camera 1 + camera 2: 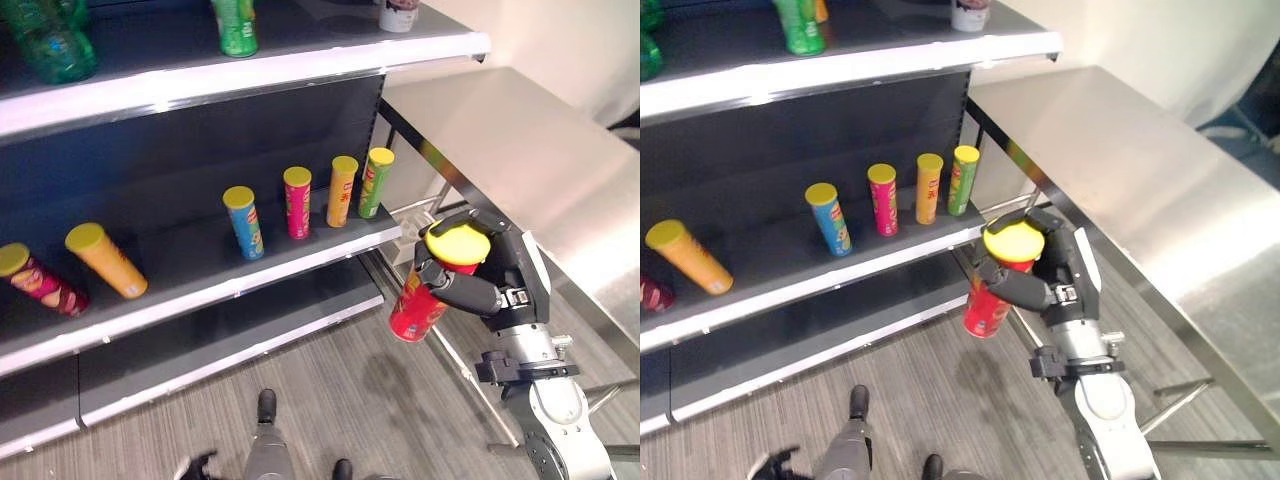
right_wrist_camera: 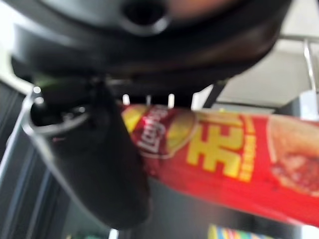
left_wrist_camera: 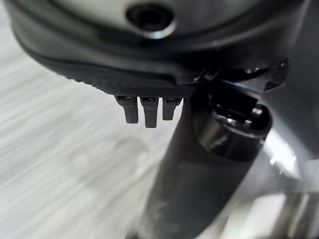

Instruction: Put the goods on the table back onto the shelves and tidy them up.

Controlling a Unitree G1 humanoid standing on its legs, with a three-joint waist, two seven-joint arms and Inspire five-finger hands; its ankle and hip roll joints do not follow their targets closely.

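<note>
My right hand [image 1: 500, 275] is shut on a red chip can [image 1: 415, 305] with a yellow lid, held tilted in the air. It hangs over the floor just off the right end of the dark middle shelf [image 1: 250, 275], beside the steel table [image 1: 520, 140]. The right wrist view shows the red can [image 2: 224, 154] lying across my palm under the thumb. On the middle shelf stand a blue can [image 1: 244, 222], a pink can [image 1: 297, 202], an orange can [image 1: 342, 190] and a green can [image 1: 375, 182]. My left hand [image 1: 195, 467] hangs low over the floor, its fingers [image 3: 144, 112] relaxed and holding nothing.
Further left on the middle shelf lean an orange can [image 1: 106, 260] and a dark red can [image 1: 40, 280]. The top shelf carries green bottles [image 1: 235, 25] and a white jar [image 1: 398, 12]. A lower shelf [image 1: 230, 345] runs near the grey floor.
</note>
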